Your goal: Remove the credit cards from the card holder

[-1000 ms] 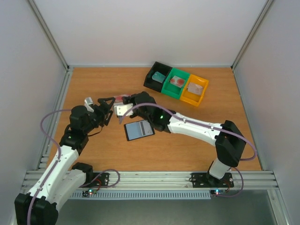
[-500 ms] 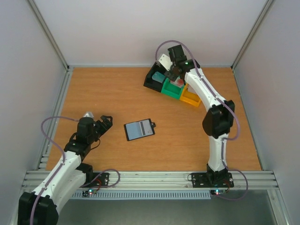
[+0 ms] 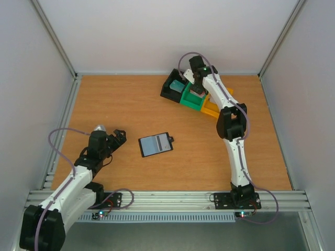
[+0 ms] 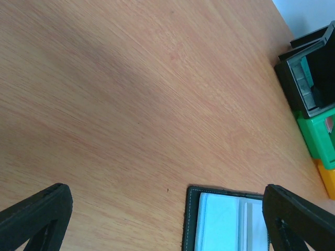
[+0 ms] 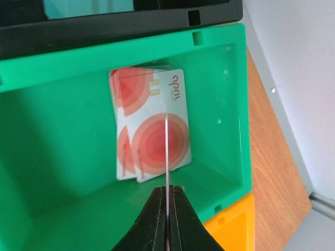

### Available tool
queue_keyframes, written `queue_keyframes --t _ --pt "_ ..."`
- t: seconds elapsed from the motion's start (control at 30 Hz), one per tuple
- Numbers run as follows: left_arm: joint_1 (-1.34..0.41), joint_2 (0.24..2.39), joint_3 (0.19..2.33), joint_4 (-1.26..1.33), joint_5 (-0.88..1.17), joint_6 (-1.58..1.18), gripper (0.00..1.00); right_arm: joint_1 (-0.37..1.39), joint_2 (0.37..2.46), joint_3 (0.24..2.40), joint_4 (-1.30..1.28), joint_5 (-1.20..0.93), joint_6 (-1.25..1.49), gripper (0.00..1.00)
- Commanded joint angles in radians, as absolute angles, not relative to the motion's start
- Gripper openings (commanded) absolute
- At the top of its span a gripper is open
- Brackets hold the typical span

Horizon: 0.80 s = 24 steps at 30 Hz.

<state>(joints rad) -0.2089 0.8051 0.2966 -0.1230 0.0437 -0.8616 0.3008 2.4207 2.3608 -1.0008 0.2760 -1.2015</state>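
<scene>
Trays: 3 in a row at the far side of the wooden table (image 3: 120, 104): black tray (image 5: 131, 26), green tray (image 5: 52, 157), orange tray (image 5: 235, 225), touching side to side.

Card holder (image 3: 155, 144): 1, lying open and flat at mid-table, pale blue pockets up, well apart from the trays. No card can be made out in its pockets.

Cards counted: 2 red-and-white cards (image 5: 149, 130) lie overlapping on the green tray floor. 1 teal card (image 5: 86, 8) lies in the black tray. 1 thin card (image 5: 166, 151), seen edge-on so its colour cannot be told, hangs above the green tray.

Right gripper (image 5: 166, 191): over the green tray, jaws pressed together on the upper edge of the thin card.

Left gripper (image 4: 166, 201): low over the table just left of the card holder, jaws spread wide, holding nothing; in the wrist view the card holder's near corner shows between the two fingers.
</scene>
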Motion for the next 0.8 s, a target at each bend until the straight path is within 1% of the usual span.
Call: queue_keyframes --t 0.0,0.2,0.37,0.47,0.57,0.77 --pt "-0.203 0.831 0.284 -0.049 0.025 -0.849 0.99 0.3 2.497 2.44 -0.962 0.353 -1.284 0.01" --pt "-0.202 0.853 0.282 -0.021 0.022 -0.85 0.99 0.299 2.537 2.441 -0.817 0.411 -1.371 0.01" --pt "-0.202 0.865 0.282 -0.018 0.024 -0.851 0.99 0.299 2.547 2.43 -0.781 0.389 -1.397 0.01" --pt "-0.201 0.868 0.281 -0.013 0.027 -0.855 0.99 0.299 2.539 2.372 -0.724 0.382 -1.425 0.01" --pt "-0.201 0.871 0.279 -0.011 0.033 -0.859 0.99 0.299 2.536 2.34 -0.685 0.331 -1.432 0.01" --pt "-0.199 0.872 0.278 -0.011 0.034 -0.857 0.99 0.3 2.558 2.333 -0.664 0.333 -1.468 0.01"
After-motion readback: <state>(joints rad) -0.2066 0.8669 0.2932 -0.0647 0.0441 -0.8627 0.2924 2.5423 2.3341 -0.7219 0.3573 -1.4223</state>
